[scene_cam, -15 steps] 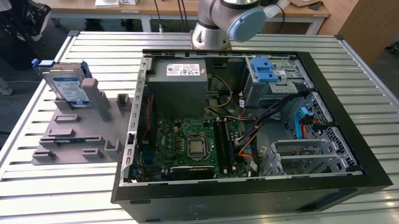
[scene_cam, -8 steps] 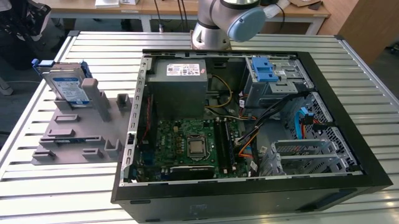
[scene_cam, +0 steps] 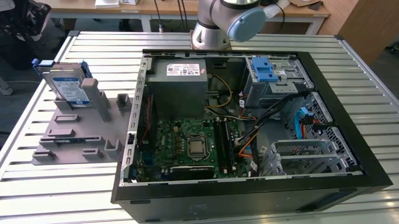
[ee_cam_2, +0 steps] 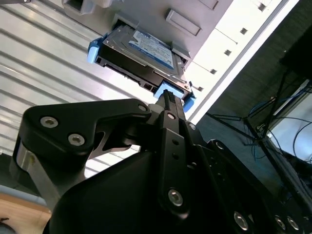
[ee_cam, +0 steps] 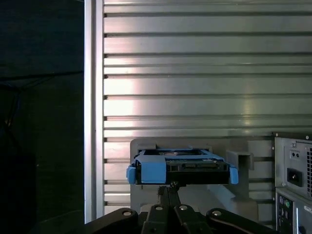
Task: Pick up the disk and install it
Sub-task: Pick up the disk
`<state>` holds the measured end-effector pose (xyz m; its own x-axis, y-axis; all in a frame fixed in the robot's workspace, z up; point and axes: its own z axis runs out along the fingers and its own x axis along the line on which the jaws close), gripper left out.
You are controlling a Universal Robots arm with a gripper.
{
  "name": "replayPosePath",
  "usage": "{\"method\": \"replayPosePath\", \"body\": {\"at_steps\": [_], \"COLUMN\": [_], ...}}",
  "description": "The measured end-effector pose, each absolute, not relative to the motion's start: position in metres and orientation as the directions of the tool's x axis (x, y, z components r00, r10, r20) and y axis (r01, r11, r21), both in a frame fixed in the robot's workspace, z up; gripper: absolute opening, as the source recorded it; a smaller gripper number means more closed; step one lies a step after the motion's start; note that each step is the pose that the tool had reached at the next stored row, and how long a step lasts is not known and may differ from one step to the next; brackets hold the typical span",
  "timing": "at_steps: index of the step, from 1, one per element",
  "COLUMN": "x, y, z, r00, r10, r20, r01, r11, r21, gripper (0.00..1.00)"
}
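Observation:
The disk (scene_cam: 67, 86) is a silver hard drive with a white-and-blue label in a blue carrier. It stands on edge in a slot of the grey fixture (scene_cam: 74, 135), at the exterior view's left. Both wrist views show the disk (ee_cam_2: 139, 48) (ee_cam: 178, 165) beyond the black fingertips of my gripper (ee_cam_2: 168, 96) (ee_cam: 168, 187). The fingers are pressed together, shut on nothing, and point at the disk's blue-framed edge with a gap between. The arm (scene_cam: 231, 23) rises at the far side of the table.
An open computer case (scene_cam: 249, 193) lies on the slatted metal table (scene_cam: 74, 196), right of the fixture. Inside are a grey power-supply box (scene_cam: 181, 88), a green motherboard (scene_cam: 190, 147) and a metal drive cage with blue latches (scene_cam: 274, 74). Cables run across the case.

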<state>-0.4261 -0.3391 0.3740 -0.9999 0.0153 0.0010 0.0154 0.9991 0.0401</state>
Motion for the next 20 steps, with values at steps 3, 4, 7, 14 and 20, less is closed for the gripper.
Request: {"method": "replayPosePath", "body": {"at_steps": [3, 4, 7, 14, 20], "x": [-0.4261, -0.4261, -0.4261, -0.4261, -0.4261], "y": [-0.3391, -0.3391, -0.3391, -0.3391, -0.3391], "z": [0.3739, 0.3739, 0.3738, 0.3732, 0.3730], "r00": [-0.999, -0.998, -0.994, -0.972, -0.956], "r10": [-0.039, -0.057, -0.110, -0.235, -0.295], "r20": [0.001, 0.001, 0.001, 0.001, 0.001], "r01": [-0.038, -0.057, -0.110, -0.235, -0.295], "r11": [0.998, 0.998, 0.993, 0.971, 0.955], "r21": [0.040, 0.040, 0.040, 0.040, 0.040], "gripper": [0.11, 0.11, 0.11, 0.11, 0.11]}}
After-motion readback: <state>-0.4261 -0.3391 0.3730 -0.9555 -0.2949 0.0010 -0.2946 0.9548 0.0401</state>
